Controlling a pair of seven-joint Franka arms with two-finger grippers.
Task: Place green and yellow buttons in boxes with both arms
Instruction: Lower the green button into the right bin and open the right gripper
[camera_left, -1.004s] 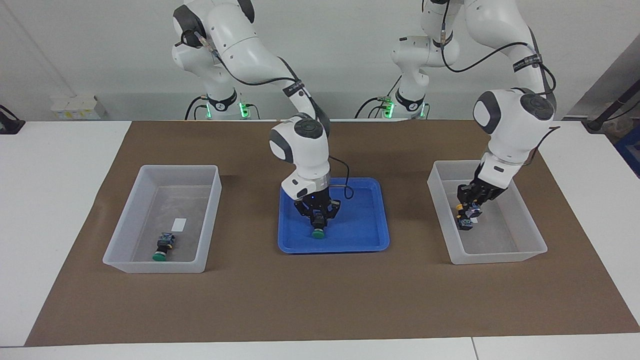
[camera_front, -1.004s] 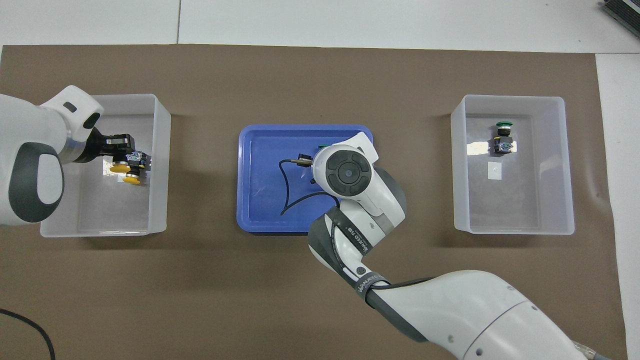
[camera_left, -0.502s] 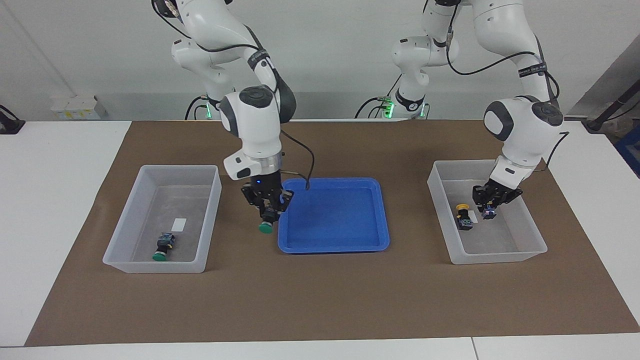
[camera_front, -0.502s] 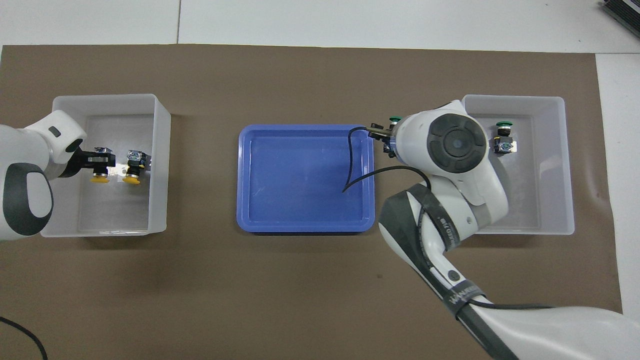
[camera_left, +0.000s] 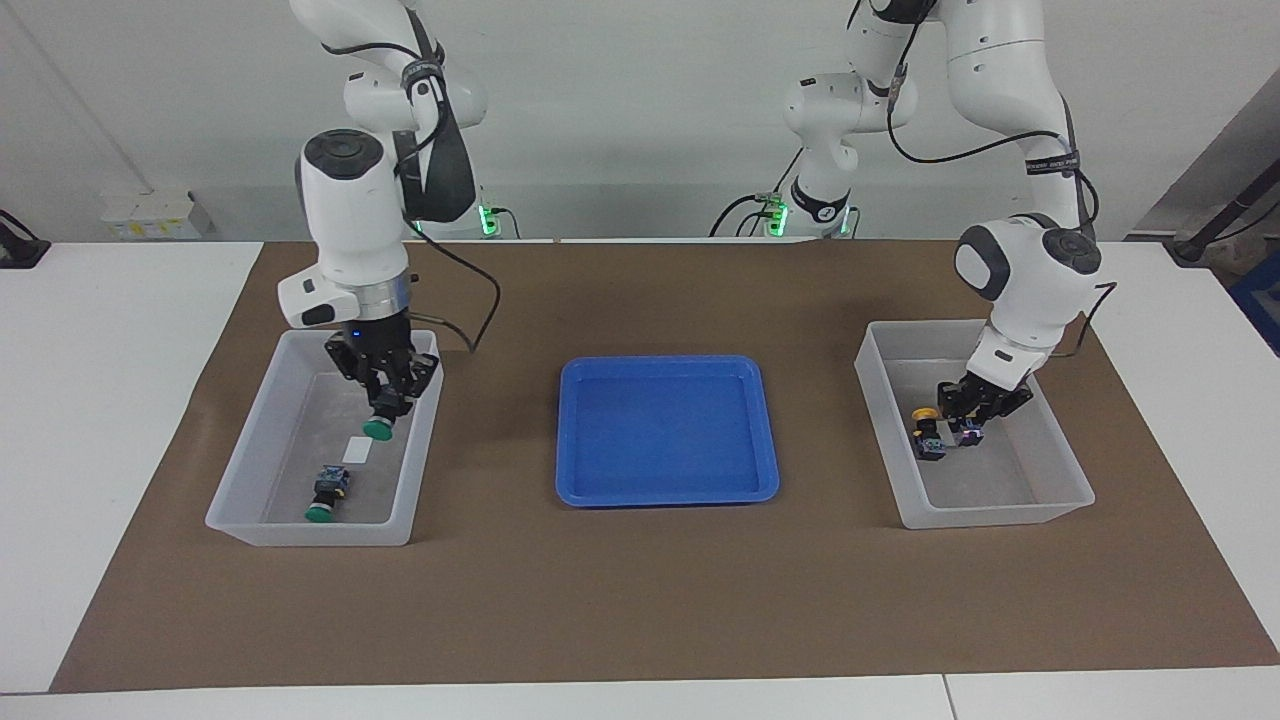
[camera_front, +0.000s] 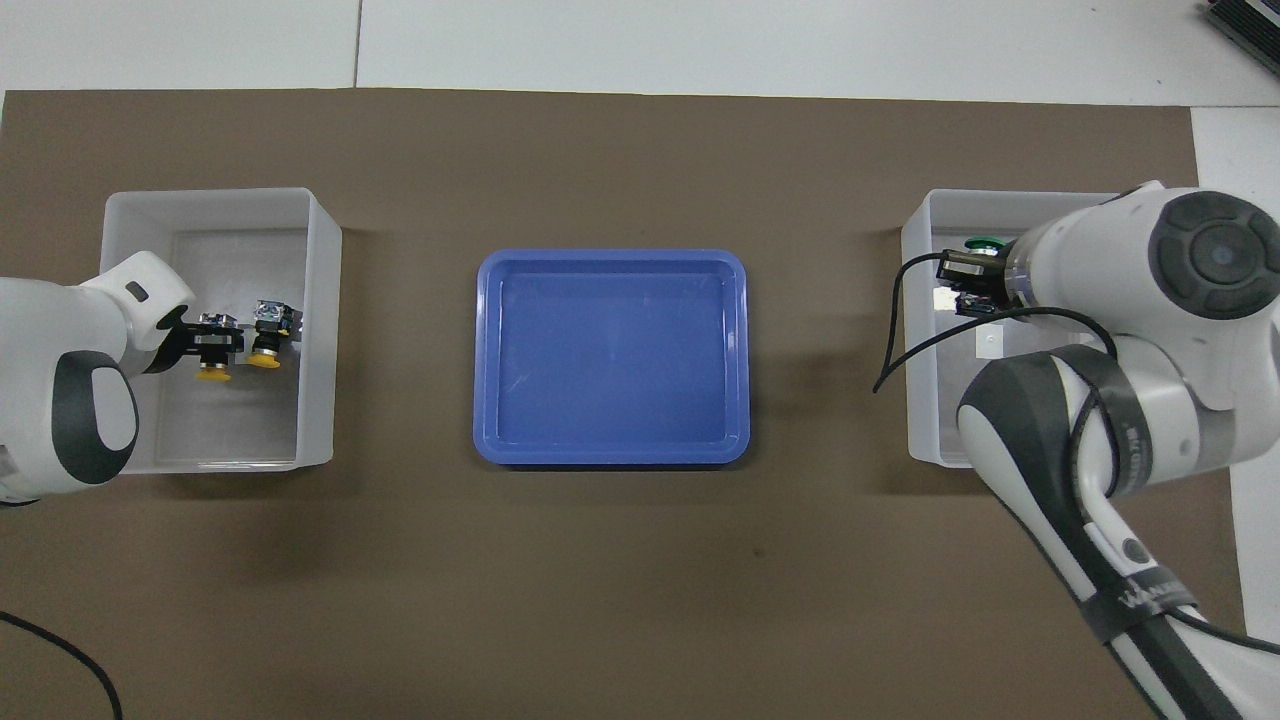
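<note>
My right fingers grip a green button over the right arm's box, where 1 green button lies. My left fingers hold a yellow button low in the left arm's box, beside another.

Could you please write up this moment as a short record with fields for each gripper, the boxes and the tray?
right gripper: shut on a green button, held over the box at the right arm's end
same box: one green button lying inside
left gripper: low inside the other box, at a yellow button
other box: second yellow button alongside
blue tray: no buttons
</note>
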